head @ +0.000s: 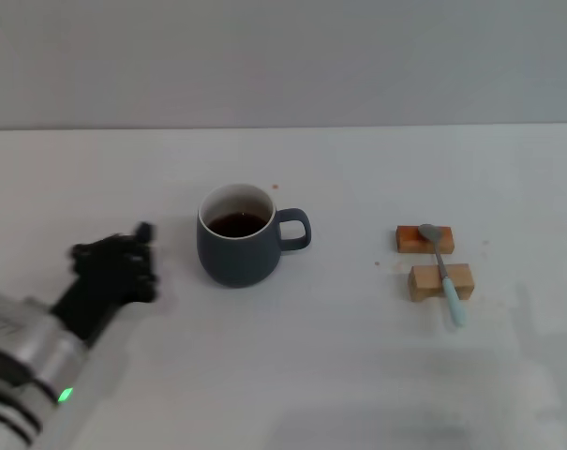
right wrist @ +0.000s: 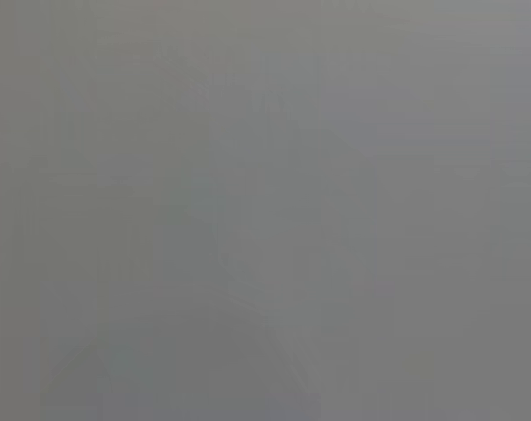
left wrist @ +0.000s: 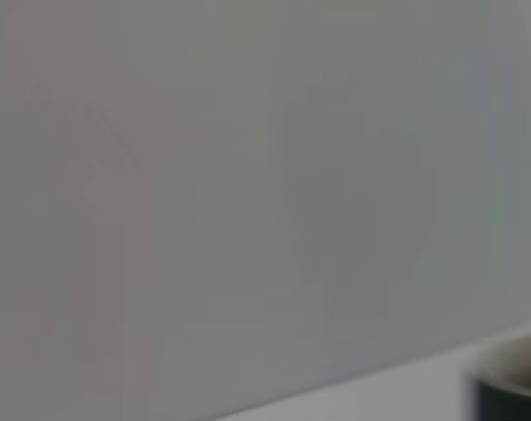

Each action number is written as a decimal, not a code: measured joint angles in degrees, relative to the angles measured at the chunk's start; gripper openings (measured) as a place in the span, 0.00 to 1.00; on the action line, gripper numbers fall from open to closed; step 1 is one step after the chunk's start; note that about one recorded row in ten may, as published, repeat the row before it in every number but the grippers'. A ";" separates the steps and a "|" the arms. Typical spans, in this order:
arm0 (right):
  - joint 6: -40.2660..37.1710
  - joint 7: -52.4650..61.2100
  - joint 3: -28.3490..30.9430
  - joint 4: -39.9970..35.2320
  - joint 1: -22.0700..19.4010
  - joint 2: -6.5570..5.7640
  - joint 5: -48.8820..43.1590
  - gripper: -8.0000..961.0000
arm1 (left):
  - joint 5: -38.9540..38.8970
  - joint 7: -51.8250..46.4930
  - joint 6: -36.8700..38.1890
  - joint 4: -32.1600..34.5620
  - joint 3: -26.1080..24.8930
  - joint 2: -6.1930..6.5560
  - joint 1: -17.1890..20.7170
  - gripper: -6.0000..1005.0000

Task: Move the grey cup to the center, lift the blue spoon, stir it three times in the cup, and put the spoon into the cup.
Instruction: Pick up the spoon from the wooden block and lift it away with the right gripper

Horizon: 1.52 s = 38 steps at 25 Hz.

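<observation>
Two wooden blocks (head: 431,261) cradle the slim (metal-bowled) blue spoon (head: 441,270).

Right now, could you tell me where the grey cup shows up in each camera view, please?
Head view: the cup stands left of centre on the table, handle toward the spoon.
Left wrist view: only its rim shows, at the lower right corner.
Right wrist view: not in it.
Shared landmark: the white tabletop, seen in the head and left wrist views.
</observation>
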 joint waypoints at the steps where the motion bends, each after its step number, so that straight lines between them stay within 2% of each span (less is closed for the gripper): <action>1: 0.97 -0.08 -0.01 0.00 -0.14 0.00 0.01 0.77 | -0.03 -0.18 1.15 0.03 -1.99 0.01 1.53 0.00; 3: 3.19 -0.14 -0.03 0.00 -0.28 0.00 0.09 0.77 | -0.04 -0.33 3.68 -0.07 -4.99 0.06 4.08 0.00; 4: 4.81 -0.13 -0.03 0.00 -0.30 0.00 0.12 0.77 | -0.06 -0.58 6.70 -0.23 -7.67 0.08 6.66 0.00; 5: 6.21 -0.06 -0.03 0.00 -0.28 0.00 0.12 0.77 | -0.06 -0.58 6.70 -0.23 -7.67 0.08 6.66 0.00; 7: 9.84 -0.07 -0.03 0.00 0.03 0.00 0.11 0.77 | -0.07 -3.23 11.98 -0.23 -11.60 0.08 10.32 0.00; 11: 12.15 -0.25 -0.72 0.09 0.14 0.00 0.08 0.76 | -0.09 -8.04 15.42 0.75 -13.93 0.22 12.82 0.00; 16: 13.09 -0.34 -2.02 0.37 0.04 0.02 -0.02 0.76 | -0.06 -9.42 15.76 2.65 -14.12 0.18 13.15 0.00; 21: 17.19 -0.36 -1.87 0.68 0.17 0.05 -0.52 0.76 | 0.26 -9.09 15.43 2.83 -13.66 0.05 12.87 0.00; 29: 23.29 -0.01 -1.43 0.22 1.95 0.09 -0.23 0.76 | 0.29 -9.01 15.34 2.90 -13.69 -0.01 12.78 0.00; 38: 26.71 0.09 -1.31 0.09 3.24 0.09 -0.08 0.76 | 0.30 -9.35 15.20 3.42 -13.64 -0.01 12.58 0.00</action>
